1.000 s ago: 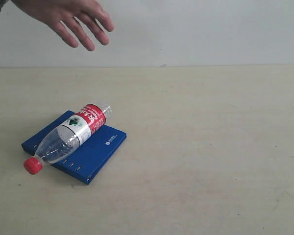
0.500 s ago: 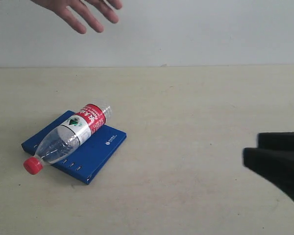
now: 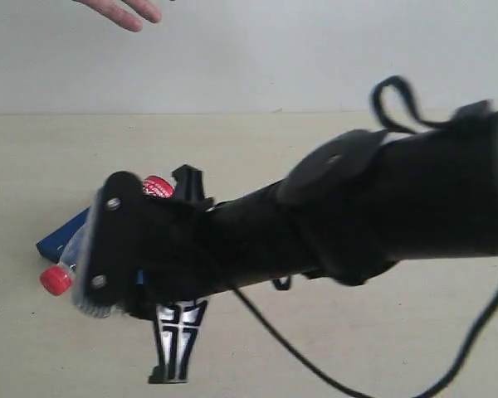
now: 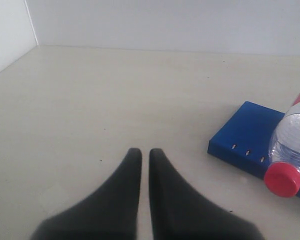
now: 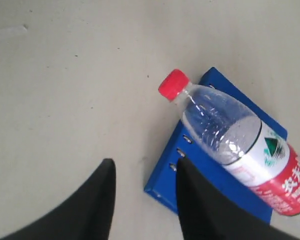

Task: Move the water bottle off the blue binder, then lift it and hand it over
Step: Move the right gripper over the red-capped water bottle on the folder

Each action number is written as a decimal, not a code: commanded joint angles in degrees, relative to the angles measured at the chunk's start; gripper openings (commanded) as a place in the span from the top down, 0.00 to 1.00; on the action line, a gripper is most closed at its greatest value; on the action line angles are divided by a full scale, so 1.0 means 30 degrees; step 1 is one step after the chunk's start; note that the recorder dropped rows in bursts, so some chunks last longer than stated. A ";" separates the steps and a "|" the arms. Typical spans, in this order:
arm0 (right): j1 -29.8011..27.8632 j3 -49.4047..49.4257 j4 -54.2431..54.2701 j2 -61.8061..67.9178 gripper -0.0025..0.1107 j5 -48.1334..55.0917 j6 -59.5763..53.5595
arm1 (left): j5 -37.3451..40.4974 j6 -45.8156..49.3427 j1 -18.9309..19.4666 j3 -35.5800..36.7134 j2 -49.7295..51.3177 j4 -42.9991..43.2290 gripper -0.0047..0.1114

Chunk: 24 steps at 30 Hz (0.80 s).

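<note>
Vs the ext view half a sec ago: right arm (image 3: 357,207) is now stretched across most of the frame from the right, where only a dark edge of it showed before. It now hides most of the water bottle (image 5: 235,135) and blue binder (image 4: 245,130) in that view. Only the red cap, a bit of red label and a blue corner are visible past it. Person's hand (image 3: 120,10) has gone higher, top left, just fingertips left in frame. Bottle & binder haven't shifted, cap is at the same spot on the table (image 3: 58,356)

Right gripper (image 5: 145,167): jaws apart w/ a moderate gap, nothing between them. In the right wrist view one finger is over bare table and the other overlaps the binder's slotted spine edge. It is near the bottle's neck but not on the bottle. Height above the table can't be told

Left gripper (image 4: 144,152): jaws closed to a thin slit, holding nothing, over bare table and well apart from the binder

Containers: bottle is clear, cap on, lying on its side diagonally across the binder w/ the cap end overhanging the spine edge. Fill level can't be told. Binder is closed, flat on the table, contents not visible
</note>
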 commanded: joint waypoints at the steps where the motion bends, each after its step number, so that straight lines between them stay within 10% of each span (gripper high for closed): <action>1: 0.1542 -0.1983 -0.2329 0.2729 0.60 -0.2247 -0.0205 | -0.0007 0.0063 -0.0053 0.0066 -0.0040 0.0064 0.91; 6: 0.3190 -0.4175 -0.4689 0.4720 0.33 -0.5128 -0.0205 | -0.0007 0.0063 -0.0053 0.0066 -0.0040 0.0064 0.91; 24: 0.3328 -0.7203 -1.1291 0.8988 0.34 -0.8510 -0.0205 | -0.0007 0.0063 -0.0053 0.0066 -0.0040 0.0064 0.91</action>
